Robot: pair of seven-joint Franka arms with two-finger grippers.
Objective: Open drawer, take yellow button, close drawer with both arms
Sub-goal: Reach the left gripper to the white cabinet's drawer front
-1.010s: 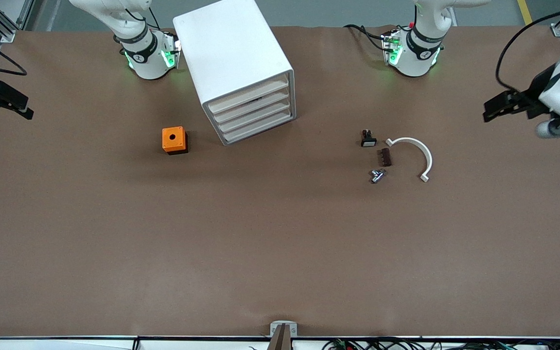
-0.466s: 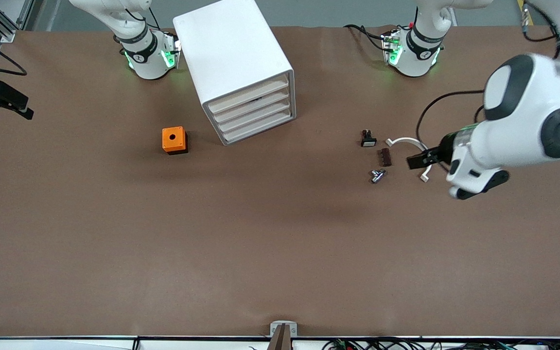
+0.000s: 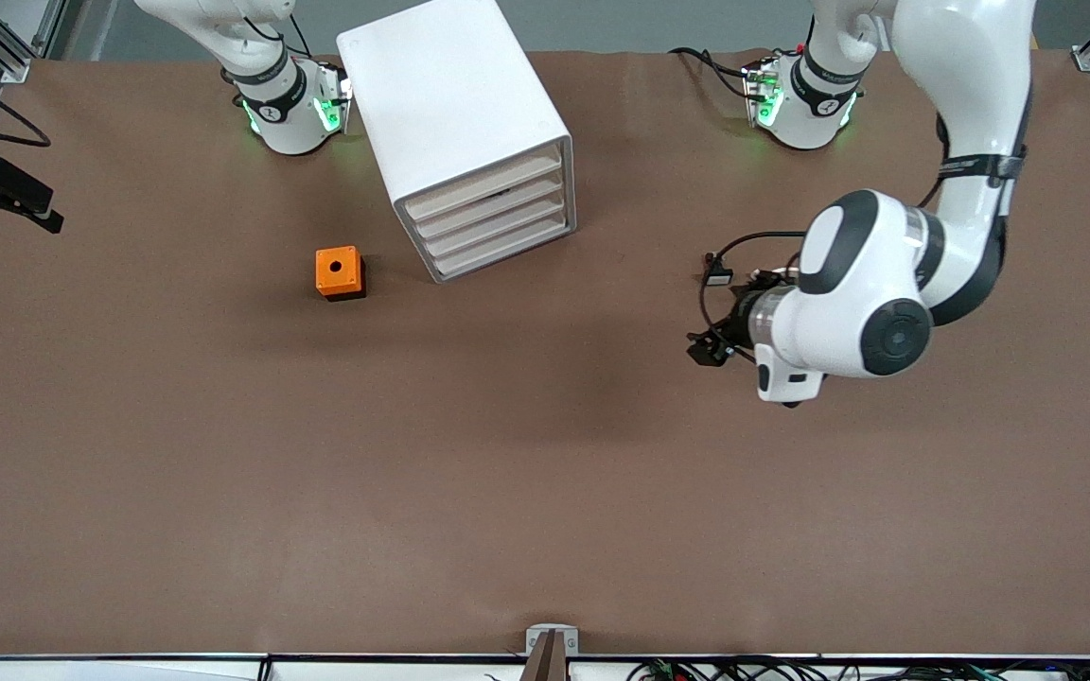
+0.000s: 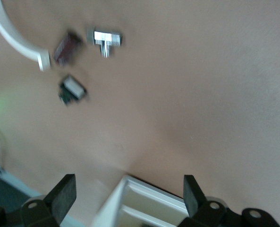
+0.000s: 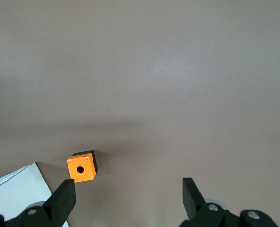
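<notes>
Starting at the right arm's end of the table, the right gripper [image 5: 128,191] hangs over the table's edge with its jaws spread wide and nothing between them; that arm waits. Its wrist camera looks down on the orange cube [image 3: 338,272], which has a round hole in its top face and a black base. It sits on the brown table [image 3: 318,473] near the cabinet [image 3: 455,123], a little toward the right arm's end and slightly nearer my front camera than the cabinet's front. The cabinet is a tall white box standing close to the right arm's base, its front turned partly toward the left arm's end. The four drawers [image 3: 493,213] in that front are shallow white trays stacked one above the other. All four sit pushed in flush, and a thin dark line shows in the gap under the top one. I cannot tell where the button is. Toward the left arm's end lies a small black part with a white face [image 3: 717,276]. The left wrist view shows it close to a dark brown part [image 4: 66,47], a metal T-shaped fitting [image 4: 106,39] and a white curved piece [image 4: 14,35], none of them touching. From the front the left arm [image 3: 871,312] covers those three. The left gripper [image 4: 126,191] is over bare table just beside that cluster, its jaws wide and holding nothing.
</notes>
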